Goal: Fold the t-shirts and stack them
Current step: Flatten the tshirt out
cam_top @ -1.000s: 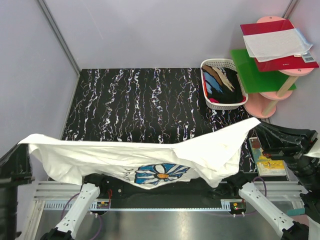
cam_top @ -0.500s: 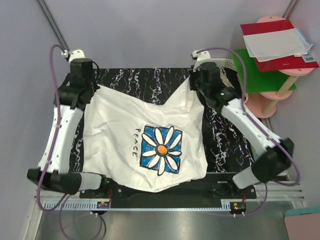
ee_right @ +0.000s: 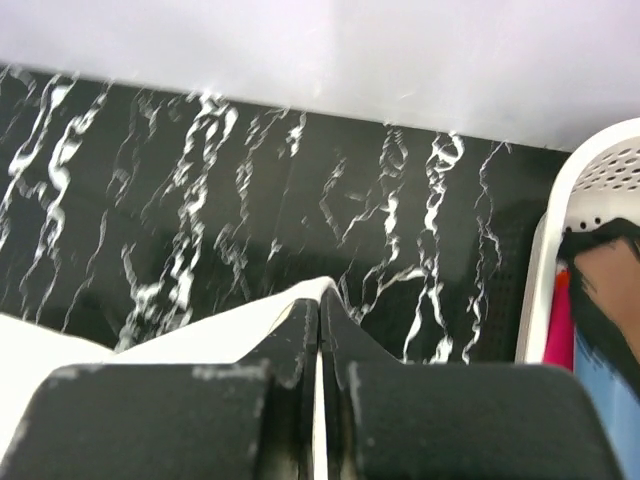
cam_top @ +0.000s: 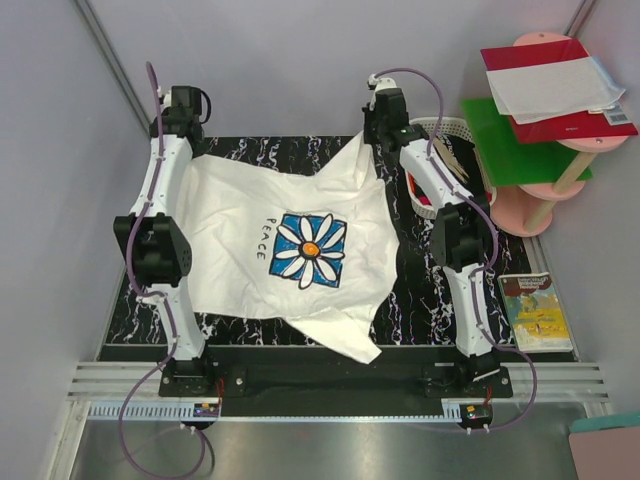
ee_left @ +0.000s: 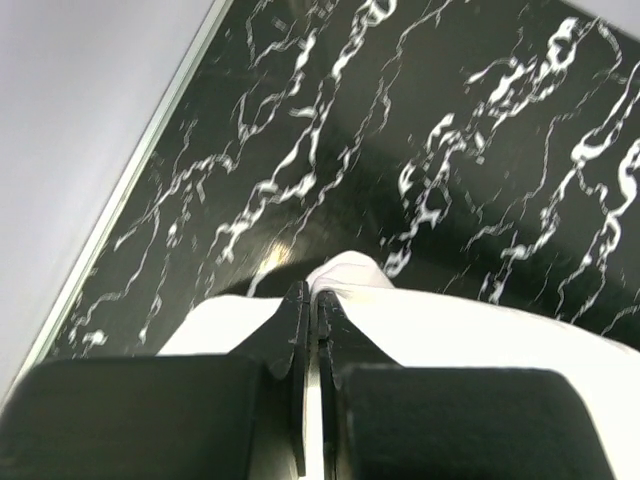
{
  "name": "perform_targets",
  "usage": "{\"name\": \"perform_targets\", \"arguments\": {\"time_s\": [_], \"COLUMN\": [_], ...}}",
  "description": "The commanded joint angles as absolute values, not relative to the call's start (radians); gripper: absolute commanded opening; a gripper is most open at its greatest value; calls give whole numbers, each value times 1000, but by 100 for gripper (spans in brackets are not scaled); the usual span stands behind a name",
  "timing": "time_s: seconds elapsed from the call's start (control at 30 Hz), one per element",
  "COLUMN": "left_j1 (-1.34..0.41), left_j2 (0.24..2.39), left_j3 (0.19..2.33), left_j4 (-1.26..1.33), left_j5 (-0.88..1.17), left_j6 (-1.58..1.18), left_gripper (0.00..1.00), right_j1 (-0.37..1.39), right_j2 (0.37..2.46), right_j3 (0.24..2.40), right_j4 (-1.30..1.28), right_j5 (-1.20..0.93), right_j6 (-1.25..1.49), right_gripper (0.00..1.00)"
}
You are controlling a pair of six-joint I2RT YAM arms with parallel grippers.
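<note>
from above, the white basket (cam_top: pixel 458 124) was partly hidden behind the right arm (cam_top: pixel 430 172). the right wrist view cut it off at the edge, so only bits of the clothes (ee_right: pixel 600 290) inside showed. the white t-shirt (cam_top: pixel 290 250) covered a big part of the table (cam_top: pixel 425 290). the book (cam_top: pixel 538 312) cover was too small to read. a pink thing (cam_top: pixel 610 455) in the near corner was cut off.

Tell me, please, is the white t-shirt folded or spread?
Spread: white t-shirt lies open, print up, corners pinched by left gripper and right gripper.
</note>
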State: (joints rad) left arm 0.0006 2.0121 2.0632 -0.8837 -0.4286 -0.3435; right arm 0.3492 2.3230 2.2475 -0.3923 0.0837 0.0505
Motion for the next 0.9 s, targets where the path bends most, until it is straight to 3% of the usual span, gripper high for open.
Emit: {"name": "perform_targets", "arguments": {"time_s": [0.0,0.07,0.1,0.13,0.4,0.5,0.87], "left_j1": [34,55,64,69,74,77,77], "left_j2": [2033,2033,2031,2028,2022,2039,2057], "left_j3": [2155,2140,2126,2119,2083,2080,2062], "left_j4": [-864,-862,-862,-862,-845,-845,-838], "left_j5": [-407,-370,-362,-351,-337,-331,-319], "left_j6": [-328,-345,-348,-353,-353,-353,-348], "left_gripper": [0,0,0,0,0,0,0], "right_j1": [310,307,307,307,307,307,342], "right_j2": [2399,2424,2422,2419,2232,2232,2295], "right_j3": [2390,2381,2350,2332,2013,2002,2037], "right_j4": [-459,-460,-460,-459,-289,-275,-230], "right_j5": [23,-42,-63,-77,-164,-231,-339], "right_j6": [126,123,123,127,241,287,354], "right_gripper": [24,55,87,99,96,87,86]}}
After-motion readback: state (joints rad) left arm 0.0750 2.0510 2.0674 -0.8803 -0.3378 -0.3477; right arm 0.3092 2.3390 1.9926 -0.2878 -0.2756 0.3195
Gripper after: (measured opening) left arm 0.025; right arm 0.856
